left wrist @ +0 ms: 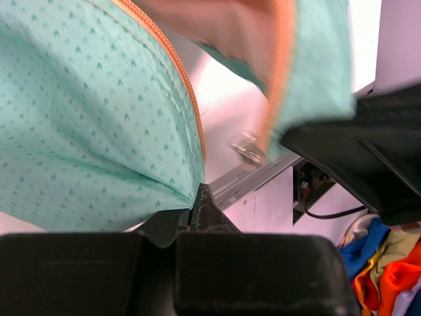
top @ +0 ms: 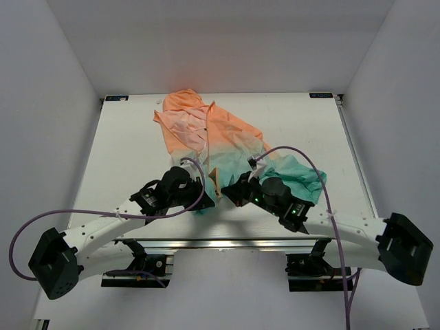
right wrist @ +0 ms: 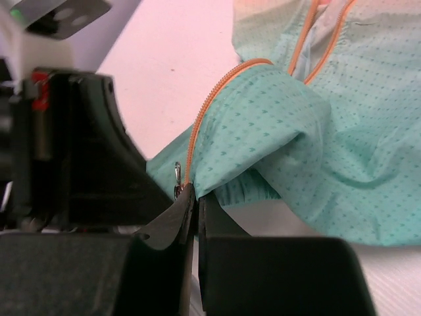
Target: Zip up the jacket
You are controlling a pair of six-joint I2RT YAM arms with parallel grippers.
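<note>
The jacket (top: 220, 141) lies open on the white table, peach hood at the back, teal hem at the near edge. My left gripper (top: 203, 194) is shut on the teal hem corner (left wrist: 99, 131) beside the orange zipper tape (left wrist: 176, 72). My right gripper (top: 230, 191) is shut on the other hem corner (right wrist: 263, 125), at the bottom of its orange zipper tape (right wrist: 197, 131). A small metal zipper pull (right wrist: 177, 178) hangs just left of my right fingertips; it also shows in the left wrist view (left wrist: 248, 150). The two grippers face each other, close together.
The table's (top: 124, 144) near metal edge (top: 220, 242) runs just below both grippers. Purple cables loop from each arm. White walls enclose the table on three sides. A heap of coloured cloth (left wrist: 385, 263) lies below the table.
</note>
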